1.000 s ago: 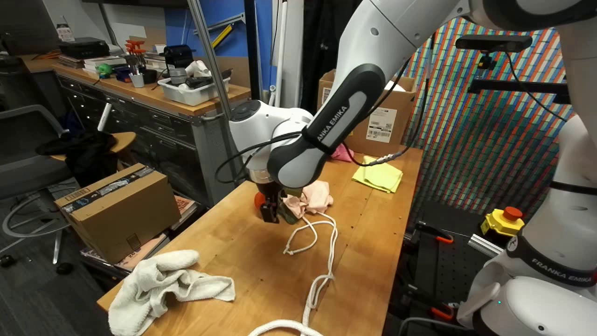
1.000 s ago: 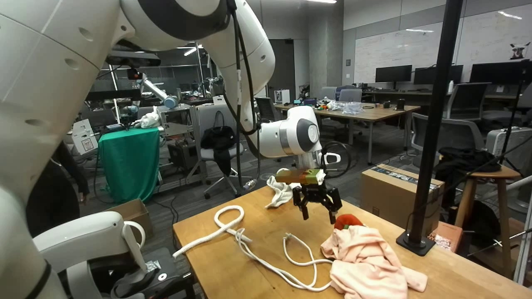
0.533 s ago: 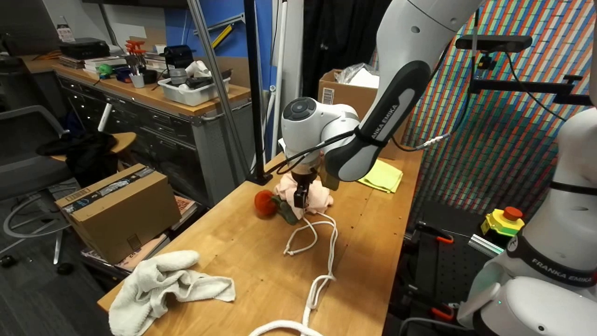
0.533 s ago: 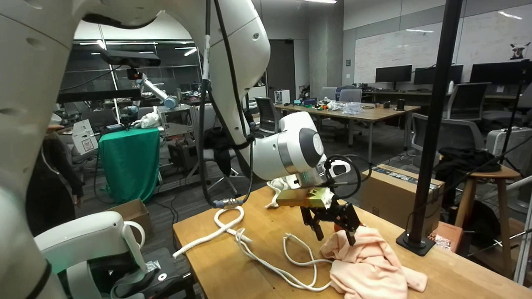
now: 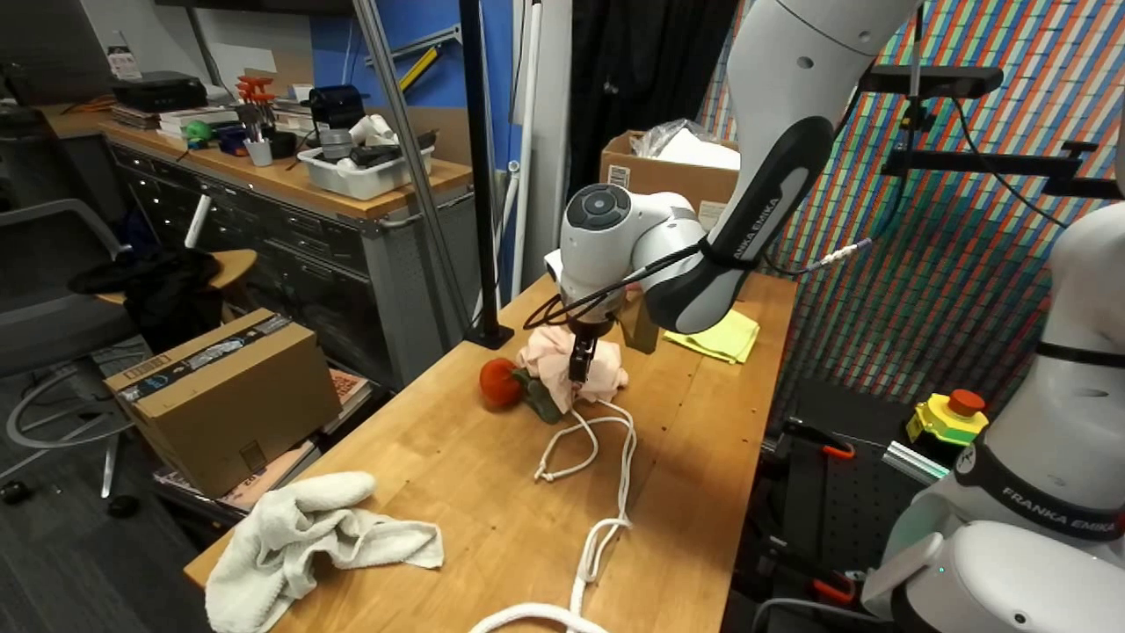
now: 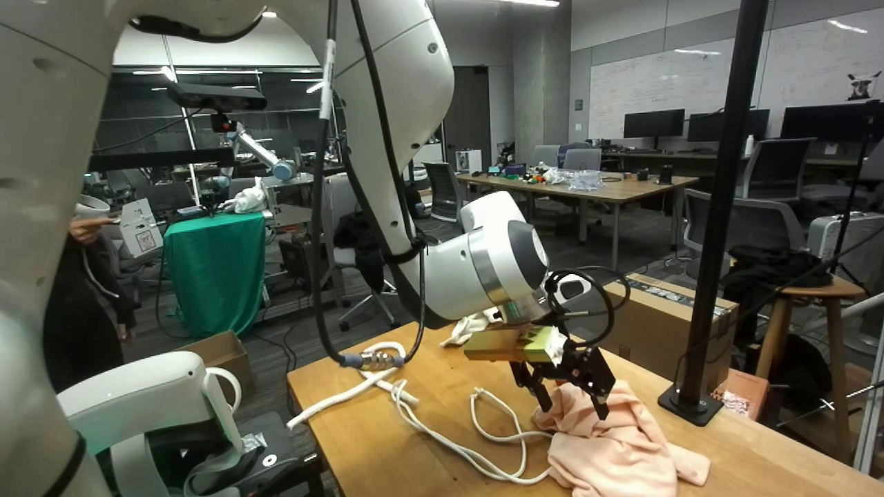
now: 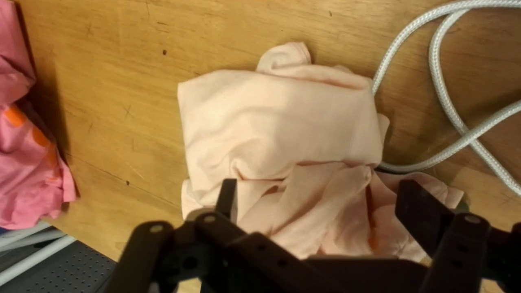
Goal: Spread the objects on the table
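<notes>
Lt pink cloth (image 7: 281,118); brt pink cloth (image 7: 24,187) w/ orange patches; yel-grn cloth (image 5: 725,338)

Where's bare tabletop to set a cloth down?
Free: wooden table between white towel and braided white rope; strip bounded by rope, yellow cloth and robot-side edge. Crowded: around peach cloth, with rope, red ball, dark green piece, open gripper overhead.

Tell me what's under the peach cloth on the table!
Two strands of white cord disappear beneath the edge of the peach cloth. Anything farther under its folds is covered, so I can't tell.
</notes>
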`<state>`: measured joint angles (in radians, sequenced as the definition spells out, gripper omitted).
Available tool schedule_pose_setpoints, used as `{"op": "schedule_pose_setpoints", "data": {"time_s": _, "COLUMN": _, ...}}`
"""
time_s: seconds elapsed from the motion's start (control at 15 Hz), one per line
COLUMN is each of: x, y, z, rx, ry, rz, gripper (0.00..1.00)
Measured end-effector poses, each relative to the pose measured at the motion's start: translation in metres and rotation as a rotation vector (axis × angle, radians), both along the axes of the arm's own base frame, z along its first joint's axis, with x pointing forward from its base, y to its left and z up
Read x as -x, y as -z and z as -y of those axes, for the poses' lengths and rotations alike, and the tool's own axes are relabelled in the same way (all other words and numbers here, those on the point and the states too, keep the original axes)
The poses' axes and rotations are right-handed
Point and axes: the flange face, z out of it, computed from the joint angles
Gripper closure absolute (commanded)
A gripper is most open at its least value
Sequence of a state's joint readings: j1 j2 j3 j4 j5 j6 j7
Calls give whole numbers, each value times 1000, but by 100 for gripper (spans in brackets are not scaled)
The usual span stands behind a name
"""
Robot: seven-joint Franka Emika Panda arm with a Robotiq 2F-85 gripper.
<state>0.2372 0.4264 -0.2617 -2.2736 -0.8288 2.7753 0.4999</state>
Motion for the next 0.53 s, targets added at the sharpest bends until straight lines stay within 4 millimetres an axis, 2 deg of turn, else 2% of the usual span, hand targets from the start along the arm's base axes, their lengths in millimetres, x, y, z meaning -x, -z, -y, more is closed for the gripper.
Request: {"op": "schedule_pose_setpoints", "data": {"time_s": 0.53, "x": -4, "y": 5, "z": 18, "rx": -59, "ry": 25, "rz": 46, "gripper": 0}}
